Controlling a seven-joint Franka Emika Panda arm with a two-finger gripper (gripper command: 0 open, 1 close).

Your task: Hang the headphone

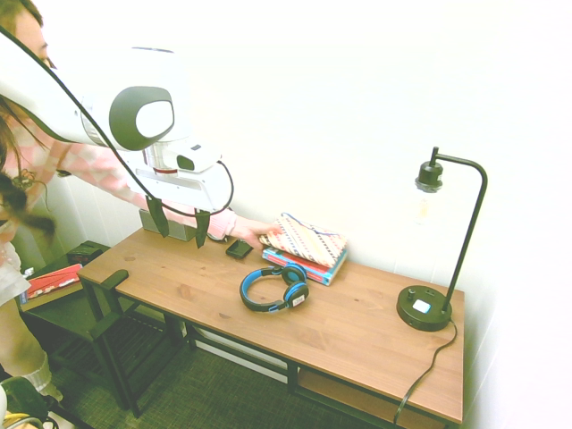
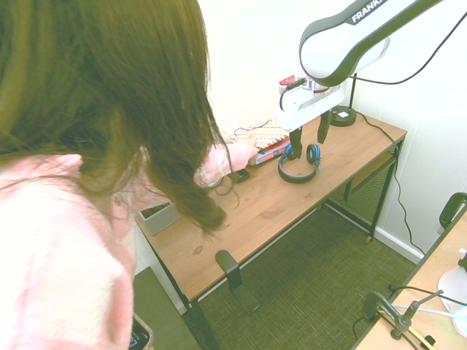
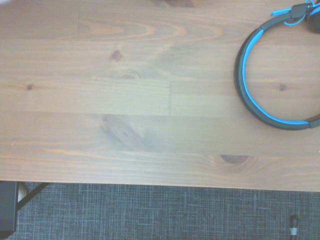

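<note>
Your arm reads "FRANK…"; pincer (image 1: 180, 228) spread, holding nothing. Headphone (image 1: 273, 288) flat on table (image 1: 357, 331), white label on one cup.

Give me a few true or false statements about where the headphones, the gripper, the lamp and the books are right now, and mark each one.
1. The headphones lie flat on the wooden table. True.
2. The gripper is shut on the headphones. False: its jaws are open and empty, above the table and apart from the headphones.
3. A black lamp stands on the table near one end. True.
4. The headphones rest on top of the books. False: they lie on bare wood beside the books.
5. A person's hand reaches onto the table next to the books. True.
</note>
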